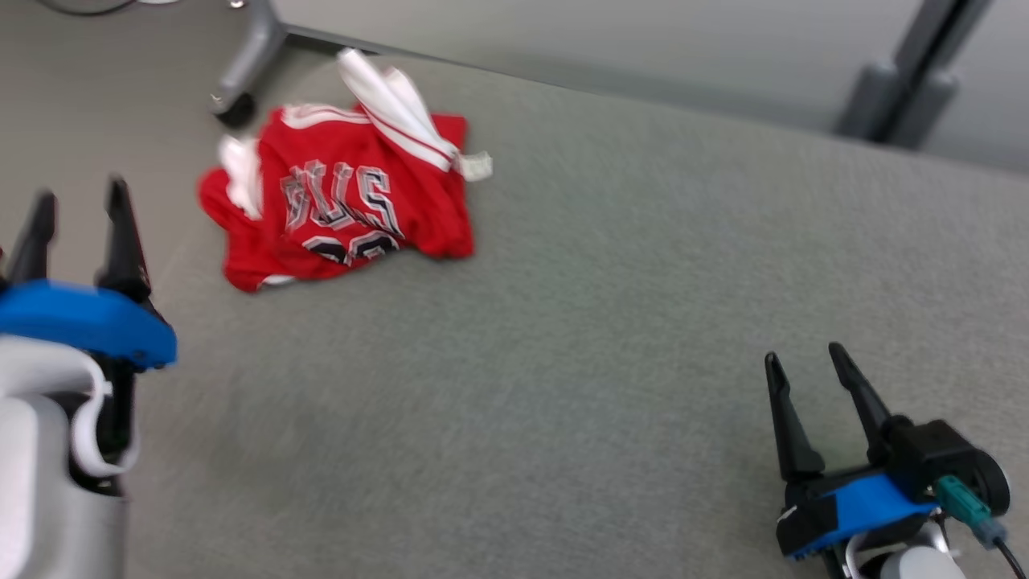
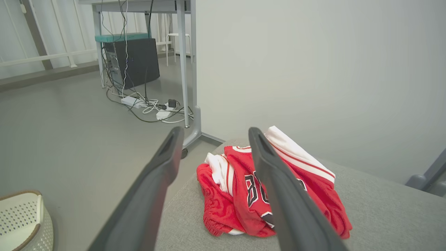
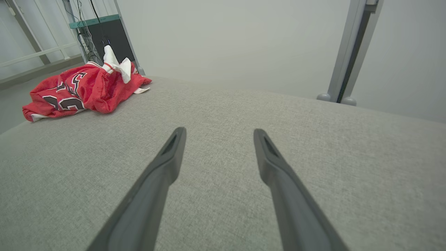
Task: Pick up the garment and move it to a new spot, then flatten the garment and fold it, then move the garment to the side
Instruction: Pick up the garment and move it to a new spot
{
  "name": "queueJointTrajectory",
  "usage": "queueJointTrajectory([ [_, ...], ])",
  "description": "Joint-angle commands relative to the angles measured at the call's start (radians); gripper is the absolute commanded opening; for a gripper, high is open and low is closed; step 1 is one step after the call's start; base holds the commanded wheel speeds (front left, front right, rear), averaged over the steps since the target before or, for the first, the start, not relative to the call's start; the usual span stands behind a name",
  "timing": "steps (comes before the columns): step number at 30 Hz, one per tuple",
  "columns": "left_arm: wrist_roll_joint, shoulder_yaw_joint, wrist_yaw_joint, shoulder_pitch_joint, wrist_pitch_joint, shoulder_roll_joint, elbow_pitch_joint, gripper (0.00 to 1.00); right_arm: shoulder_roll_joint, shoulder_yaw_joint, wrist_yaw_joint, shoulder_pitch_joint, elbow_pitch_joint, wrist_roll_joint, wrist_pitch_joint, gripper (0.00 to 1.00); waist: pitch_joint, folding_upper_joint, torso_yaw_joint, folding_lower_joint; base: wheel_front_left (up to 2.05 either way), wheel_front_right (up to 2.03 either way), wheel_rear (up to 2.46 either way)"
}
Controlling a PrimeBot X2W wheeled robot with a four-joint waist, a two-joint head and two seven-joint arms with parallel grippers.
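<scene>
1 grey padded surface [image 1: 611, 322]; off its edge 1 black PC tower [image 2: 134, 62] w/ cables [image 2: 146, 104], 1 white perforated basket [image 2: 21, 223], contents can't tell. 1 red garment [image 1: 346, 209], crumpled, lies at surface's far-left corner. 2 grippers, left gripper [image 1: 80, 189] near it & right gripper [image 1: 804, 352] well apart, both spread wide, holding nothing.

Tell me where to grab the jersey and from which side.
Probably the white-striped fold at the far edge of the jersey. It stands up from the crumpled heap, so fingers can close across it, while the rest lies low on the grey surface. Come from above and the near left with the open left gripper, which is the closer one.
</scene>
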Motion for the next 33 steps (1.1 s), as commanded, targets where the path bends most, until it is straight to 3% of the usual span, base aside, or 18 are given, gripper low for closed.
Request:
queueJointTrajectory([
  [1, -0.016, 0.006, -0.006, -0.039, 0.05, 0.017, 0.033, 1.0, -0.006, 0.002, 0.0, -0.017, -0.01, -0.006, 0.002, 1.0, 0.015, 0.0, -0.025, -0.0002, 0.0, 0.0, 0.0],
  [5, -0.099, 0.054, -0.015, -0.155, 0.193, 0.07, 0.134, 1.0, -0.005, 0.029, 0.0, -0.053, -0.039, -0.023, 0.009, 1.0, 0.092, 0.0, -0.129, -0.0002, 0.0, 0.0, 0.0],
  [10, -0.168, 0.104, 0.018, -0.229, 0.332, 0.111, 0.219, 1.0, -0.005, 0.033, 0.0, -0.086, -0.083, -0.042, 0.017, 1.0, 0.192, 0.0, -0.247, -0.0002, 0.0, 0.0, 0.0],
  [19, -0.15, 0.13, 0.129, -0.203, 0.523, 0.216, 0.28, 1.0, -0.005, 0.043, 0.0, -0.102, -0.104, -0.017, -0.002, 1.0, 0.276, 0.0, -0.383, -0.0002, 0.0, 0.0, 0.0],
  [20, -0.142, 0.126, 0.139, -0.193, 0.542, 0.227, 0.275, 0.4, -0.005, 0.047, 0.0, -0.102, -0.102, -0.015, -0.005, 1.0, 0.277, 0.0, -0.392, -0.0002, 0.0, 0.0, 0.0],
  [21, -0.142, 0.126, 0.139, -0.193, 0.542, 0.227, 0.275, 0.4, -0.005, 0.047, 0.0, -0.102, -0.102, -0.015, -0.005, 1.0, 0.277, 0.0, -0.392, -0.0002, 0.0, 0.0, 0.0],
  [22, -0.134, 0.124, 0.148, -0.189, 0.552, 0.238, 0.263, 0.0, -0.005, 0.047, 0.0, -0.102, -0.098, -0.008, -0.008, 1.0, 0.277, 0.0, -0.397, -0.0002, 0.0, 0.0, 0.0],
  [28, -0.119, 0.108, 0.131, -0.202, 0.584, 0.29, 0.169, 0.0, -0.005, 0.035, 0.0, -0.102, -0.063, 0.022, -0.028, 1.0, 0.227, 0.0, -0.391, -0.0002, 0.0, 0.0, 0.0],
  [33, -0.128, 0.056, 0.051, -0.298, 0.584, 0.305, 0.043, 0.0, -0.005, 0.04, 0.0, -0.089, -0.016, 0.052, -0.049, 1.0, 0.104, 0.0, -0.367, -0.0002, 0.0, 0.0, 0.0],
])
